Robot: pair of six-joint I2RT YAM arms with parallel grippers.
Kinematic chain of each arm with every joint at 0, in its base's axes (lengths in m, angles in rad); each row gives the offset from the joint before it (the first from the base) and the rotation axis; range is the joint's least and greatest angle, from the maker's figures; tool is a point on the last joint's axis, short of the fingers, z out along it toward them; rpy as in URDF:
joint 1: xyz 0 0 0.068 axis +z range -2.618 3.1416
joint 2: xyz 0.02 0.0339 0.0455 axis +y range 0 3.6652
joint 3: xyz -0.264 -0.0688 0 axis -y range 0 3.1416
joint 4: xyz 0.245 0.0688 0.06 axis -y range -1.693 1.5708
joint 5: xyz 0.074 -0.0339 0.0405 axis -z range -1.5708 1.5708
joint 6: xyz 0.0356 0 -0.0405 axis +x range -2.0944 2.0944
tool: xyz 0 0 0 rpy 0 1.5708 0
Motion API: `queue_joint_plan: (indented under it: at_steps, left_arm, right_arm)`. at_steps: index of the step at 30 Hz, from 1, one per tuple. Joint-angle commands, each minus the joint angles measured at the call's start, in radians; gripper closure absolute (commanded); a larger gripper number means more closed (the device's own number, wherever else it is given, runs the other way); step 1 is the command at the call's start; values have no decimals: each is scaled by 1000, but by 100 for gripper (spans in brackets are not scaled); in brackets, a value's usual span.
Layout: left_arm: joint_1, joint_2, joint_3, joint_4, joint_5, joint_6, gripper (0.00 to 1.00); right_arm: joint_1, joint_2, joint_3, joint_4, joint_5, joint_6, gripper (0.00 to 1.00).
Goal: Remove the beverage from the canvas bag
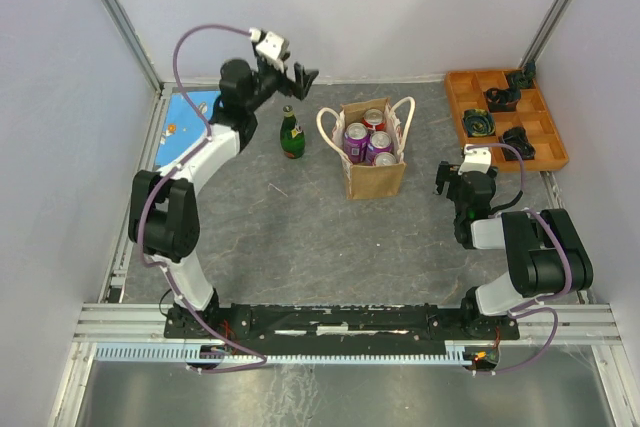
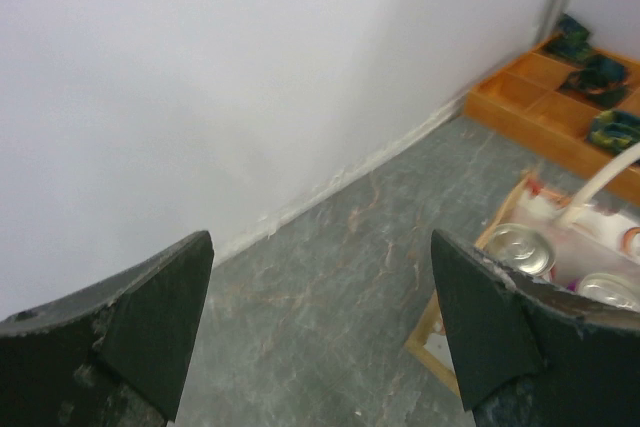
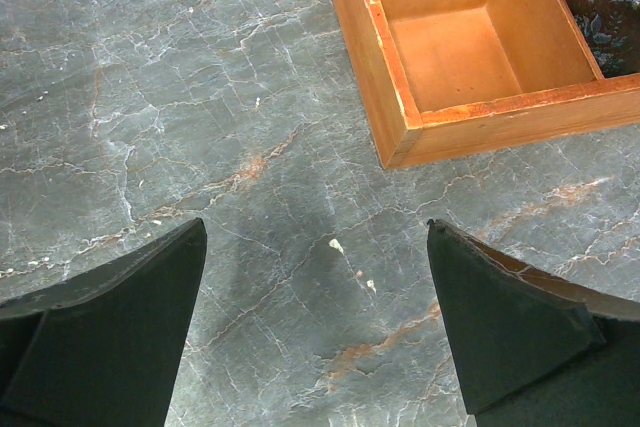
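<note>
The step in hand looks like the reach for a drink. The left gripper [image 1: 300,76] hangs in the upper middle of the overhead view, up and to the left of the canvas bag [image 1: 375,179] and not yet over its mouth; its jaws are spread wide and hold nothing; in its own wrist view mostly bare table [image 2: 330,347] and white wall show between the fingers [image 2: 150,332].

The canvas bag stands upright at the centre of the overhead frame; four cans [image 1: 367,142] show in its open top between the white rope handles [image 1: 325,125]; a green bottle [image 1: 291,134] stands on the table just left of the bag, outside it.

The next move, I judge, calls for carrying the gripper rightward and down over one can, clear of the handles, then closing on it.

The right gripper [image 3: 315,237], at the right of the overhead frame, is likewise spread and empty, over table near a corner of the orange tray [image 3: 365,57].
</note>
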Motion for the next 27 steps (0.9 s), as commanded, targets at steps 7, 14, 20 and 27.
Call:
queue_joint_plan:
  at_steps: [7, 14, 20, 27]
  left_arm:
    - [-119, 50, 609, -721, 368, 217, 12]
    - [-180, 175, 709, -924, 301, 289, 16]
    - [-221, 284, 771, -1034, 184, 339, 18]
    - [-256, 342, 774, -1042, 160, 359, 16]
  right_arm:
    - [-2, -9, 28, 24, -8, -5, 1]
    - [-2, -9, 28, 24, -7, -4, 1]
    - [-3, -9, 27, 24, -7, -4, 1]
    - [-2, -9, 27, 24, -7, -4, 1]
